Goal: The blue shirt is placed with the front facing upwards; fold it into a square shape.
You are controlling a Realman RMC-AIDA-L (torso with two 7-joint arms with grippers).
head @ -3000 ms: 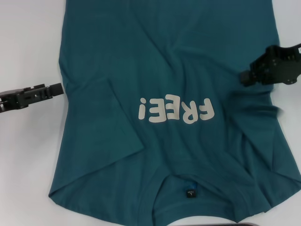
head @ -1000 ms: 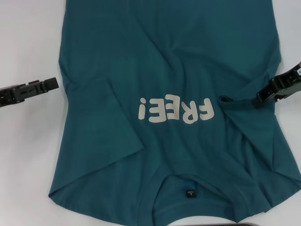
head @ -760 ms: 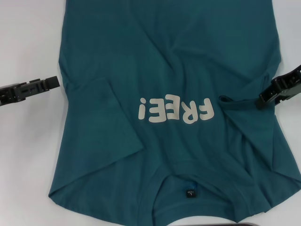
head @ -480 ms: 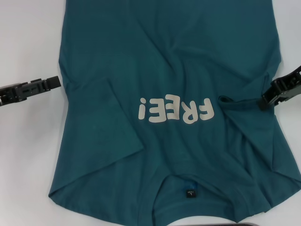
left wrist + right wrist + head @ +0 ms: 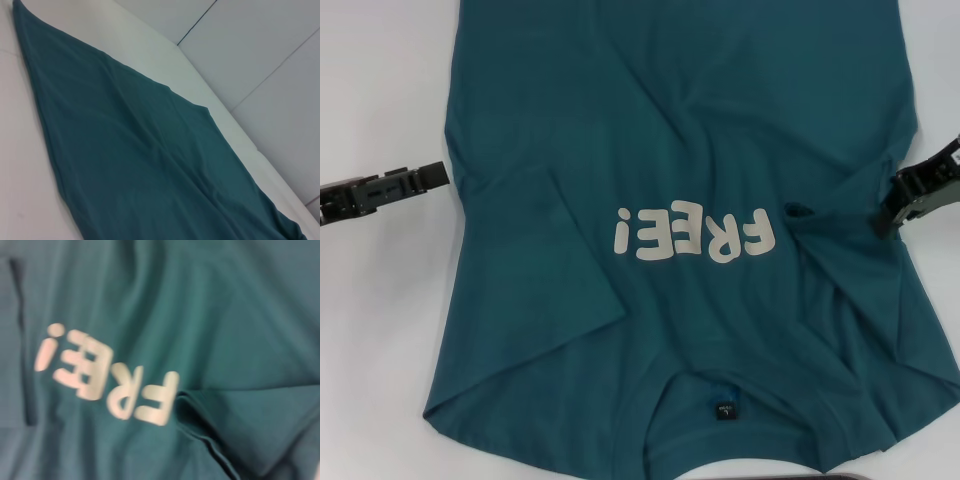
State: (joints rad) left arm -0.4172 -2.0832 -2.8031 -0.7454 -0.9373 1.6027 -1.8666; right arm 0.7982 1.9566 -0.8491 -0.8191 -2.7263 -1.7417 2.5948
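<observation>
Bright, even overhead light gives soft, faint shadows under the shirt's (image 5: 680,130) folds. The white table (image 5: 380,90) looks washed out. The right wrist view is blurred; the lettering (image 5: 107,380) smears at its edges.

Blue shirt (image 5: 680,150) spread on the table (image 5: 380,90), collar at the near edge, hem far, left gripper (image 5: 438,176) just beside its left edge, right gripper (image 5: 888,215) over its right side

blue shirt (image 5: 680,130) — dark teal-blue, plain | lettering (image 5: 695,236) — pale pinkish-white "FREE!" | neck tag (image 5: 724,411) black | table (image 5: 380,300) white | left gripper (image 5: 438,176), right gripper (image 5: 892,205) black
</observation>
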